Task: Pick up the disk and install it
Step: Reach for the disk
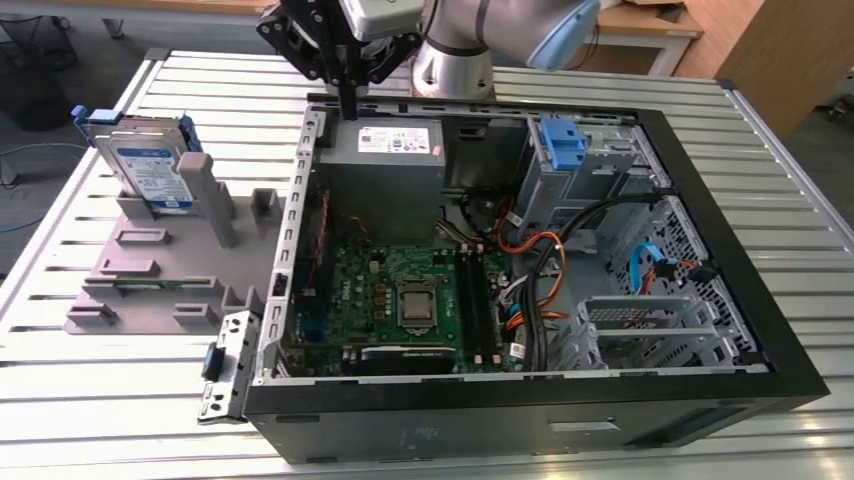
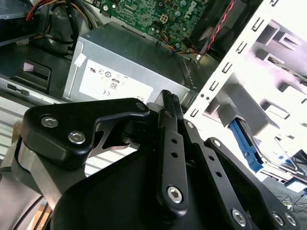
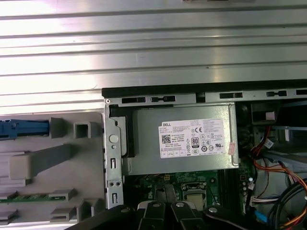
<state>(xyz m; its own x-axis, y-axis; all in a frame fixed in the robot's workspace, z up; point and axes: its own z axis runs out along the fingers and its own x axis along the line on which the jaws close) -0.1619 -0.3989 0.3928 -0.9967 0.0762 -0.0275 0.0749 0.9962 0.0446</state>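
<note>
one disk (image 1: 144,168) upright in the grey holder (image 1: 134,275) beside the case (image 1: 534,395), one power supply (image 1: 387,150) inside, my gripper (image 1: 350,112) above it, fingers (image 1: 350,90) together, empty

Above the disk (image 1: 144,165) the air is open (a grey post (image 1: 211,200) stands just beside it); cables (image 1: 527,300) crowd the space near the drive cage (image 1: 607,160).
</note>
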